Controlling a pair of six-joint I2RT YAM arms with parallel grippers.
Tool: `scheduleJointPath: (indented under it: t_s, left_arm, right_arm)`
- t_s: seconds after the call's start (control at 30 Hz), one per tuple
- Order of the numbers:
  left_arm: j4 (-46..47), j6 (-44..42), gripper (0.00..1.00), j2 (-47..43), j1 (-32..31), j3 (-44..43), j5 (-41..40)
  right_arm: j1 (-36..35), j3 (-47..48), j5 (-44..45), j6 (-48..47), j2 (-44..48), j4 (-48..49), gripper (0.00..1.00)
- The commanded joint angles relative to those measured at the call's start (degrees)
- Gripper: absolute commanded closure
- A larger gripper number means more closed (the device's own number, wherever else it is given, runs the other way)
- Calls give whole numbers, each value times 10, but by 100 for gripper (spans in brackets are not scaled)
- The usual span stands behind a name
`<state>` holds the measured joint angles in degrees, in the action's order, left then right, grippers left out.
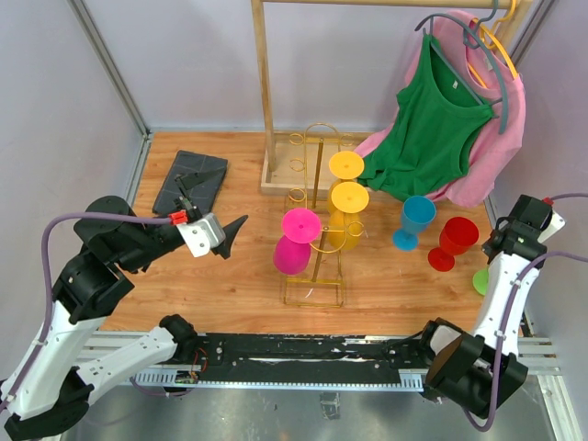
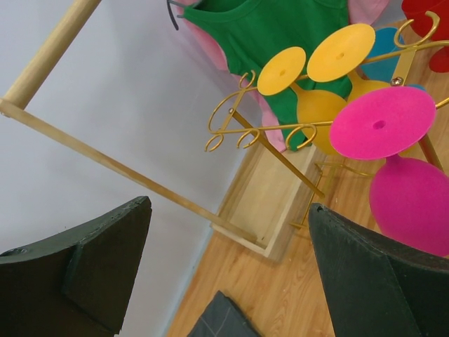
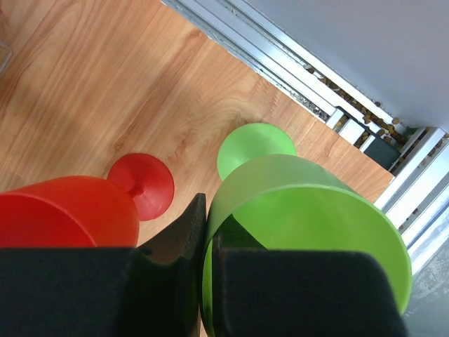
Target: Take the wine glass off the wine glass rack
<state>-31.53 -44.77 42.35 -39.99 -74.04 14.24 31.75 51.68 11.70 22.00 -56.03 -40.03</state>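
Note:
The gold wire wine glass rack [image 1: 315,266] stands mid-table. A pink wine glass [image 1: 296,241] and two yellow wine glasses [image 1: 348,197] hang upside down on it. My left gripper [image 1: 234,237] is open and empty, left of the rack and apart from it. The left wrist view shows the rack [image 2: 280,144], the pink glass [image 2: 382,123] and the yellow glasses [image 2: 340,53] beyond my left gripper [image 2: 230,205]. My right gripper [image 3: 208,239] is shut on the rim of a green wine glass [image 3: 309,217], which stands at the table's right edge [image 1: 480,280], one finger inside the bowl and one outside.
A red glass [image 1: 455,241] and a blue glass [image 1: 413,220] stand upright right of the rack; the red glass [image 3: 63,210] is beside my right gripper. A wooden clothes rail [image 1: 266,92] with green and pink garments stands behind. A dark folded cloth [image 1: 190,181] lies back left.

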Motion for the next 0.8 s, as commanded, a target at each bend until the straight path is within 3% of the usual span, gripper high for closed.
scheduleJointPath:
  t_s: [0.0, 0.33, 0.57, 0.77]
  left_arm:
    - [1, -3, 1, 2, -3, -13, 7]
    - [-4, -10, 1, 1, -3, -13, 16]
    - [-8, -11, 1, 1, -3, -14, 21]
    - [-8, -7, 1, 0, -3, -16, 21]
  right_arm:
    - [12, -16, 11, 2, -13, 26, 99]
    - [12, -25, -11, 7, -34, 26, 97]
    - [12, -17, -16, 2, -27, 19, 69]
    - [12, 25, -18, -2, -10, -8, 58]
